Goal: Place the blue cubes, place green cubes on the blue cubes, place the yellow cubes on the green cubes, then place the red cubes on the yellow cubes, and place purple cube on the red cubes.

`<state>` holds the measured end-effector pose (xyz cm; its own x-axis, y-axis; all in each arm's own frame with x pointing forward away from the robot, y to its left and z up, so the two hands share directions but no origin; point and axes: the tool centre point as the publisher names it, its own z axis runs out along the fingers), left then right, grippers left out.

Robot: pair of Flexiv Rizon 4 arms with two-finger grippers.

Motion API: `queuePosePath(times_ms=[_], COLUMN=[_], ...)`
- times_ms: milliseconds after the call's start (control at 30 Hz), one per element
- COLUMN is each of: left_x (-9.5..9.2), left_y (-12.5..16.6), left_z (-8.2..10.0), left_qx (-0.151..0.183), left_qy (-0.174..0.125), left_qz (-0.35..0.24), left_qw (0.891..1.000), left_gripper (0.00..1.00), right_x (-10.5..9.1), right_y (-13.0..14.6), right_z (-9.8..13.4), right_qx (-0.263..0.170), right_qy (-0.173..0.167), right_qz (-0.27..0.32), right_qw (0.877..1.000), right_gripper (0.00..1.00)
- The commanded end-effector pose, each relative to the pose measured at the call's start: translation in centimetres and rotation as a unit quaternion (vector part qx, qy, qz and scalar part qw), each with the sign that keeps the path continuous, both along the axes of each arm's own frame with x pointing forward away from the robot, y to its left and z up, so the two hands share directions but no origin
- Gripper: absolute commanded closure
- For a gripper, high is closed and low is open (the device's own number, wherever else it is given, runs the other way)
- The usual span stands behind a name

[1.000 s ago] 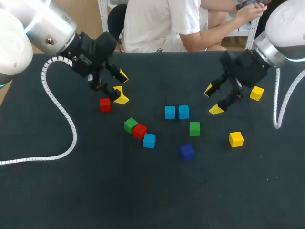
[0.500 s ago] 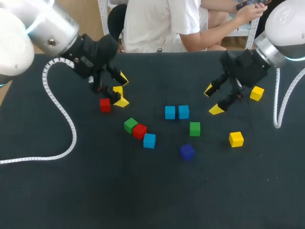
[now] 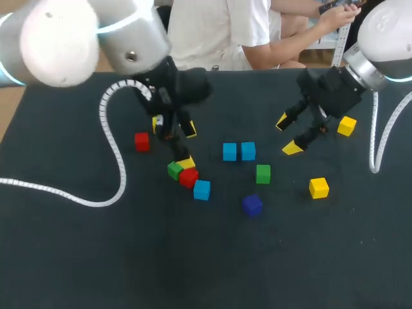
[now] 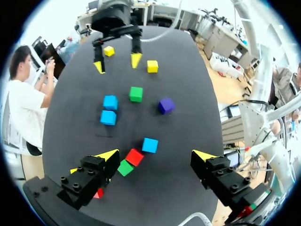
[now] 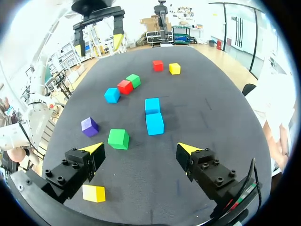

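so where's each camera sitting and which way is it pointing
Head view: fixed above and behind the robot, looking down on the table; both arms show, with left gripper and right gripper.
Left wrist view: on the left wrist, looking past its own open gripper across the table toward the right gripper.
Right wrist view: on the right wrist, looking past its own open gripper toward the left gripper.
Shared: both wrist views show the purple cube and the opposite gripper.

Head cam high, behind, looking down on table (image 3: 129, 257); wrist cams low, facing each other; all see blue pair (image 3: 230, 152).
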<state>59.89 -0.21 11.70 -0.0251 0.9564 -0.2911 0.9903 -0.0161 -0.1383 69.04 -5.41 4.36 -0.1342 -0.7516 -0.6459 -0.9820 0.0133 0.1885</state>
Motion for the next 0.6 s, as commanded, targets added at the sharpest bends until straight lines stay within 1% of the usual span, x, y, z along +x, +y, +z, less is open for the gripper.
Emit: queuePosePath(times_ms=[33,67,133,167,267,300,400,467,600], left_x=[-1.0,-1.3,-1.8,-2.0,-2.4,-2.5,-2.7,-2.8,-3.0], left_y=[-0.4,-0.3,-0.2,-0.3,-0.6,-0.7,-0.8,-0.9,-1.7], left_z=[-0.7,-0.9,-1.4,-1.8,-3.0,-3.5,-4.8,-5.6,-6.2], left_qx=[0.031,0.023,0.017,0.007,0.006,0.016,0.028,0.029,0.053], left_qy=[-0.007,-0.009,-0.005,-0.004,0.012,0.015,0.021,0.025,0.014], left_qz=[-0.020,-0.028,-0.032,-0.034,-0.031,-0.023,0.003,0.014,0.010], left_qw=[0.999,0.999,0.999,0.999,0.999,0.999,0.999,0.999,0.998], left_gripper=[0.00,0.00,0.00,0.00,0.00,0.00,0.00,0.00,0.00], right_x=[0.0,0.0,0.0,0.0,0.0,0.0,0.0,0.0,0.0], right_y=[0.0,0.0,0.0,0.0,0.0,0.0,0.0,0.0,0.0], right_z=[0.0,0.0,0.0,0.0,0.0,0.0,0.0,0.0,0.0], right_qx=[0.001,0.001,0.001,0.001,0.001,0.001,0.001,0.001,0.001], right_qy=[0.000,0.000,0.000,0.000,0.000,0.000,0.000,0.000,0.000], right_qz=[0.000,0.000,0.000,0.000,0.000,0.000,0.000,0.000,0.000], right_qw=[1.000,1.000,1.000,1.000,1.000,1.000,1.000,1.000,1.000], right_gripper=[0.00,0.00,0.00,0.00,0.00,0.00,0.00,0.00,0.00])
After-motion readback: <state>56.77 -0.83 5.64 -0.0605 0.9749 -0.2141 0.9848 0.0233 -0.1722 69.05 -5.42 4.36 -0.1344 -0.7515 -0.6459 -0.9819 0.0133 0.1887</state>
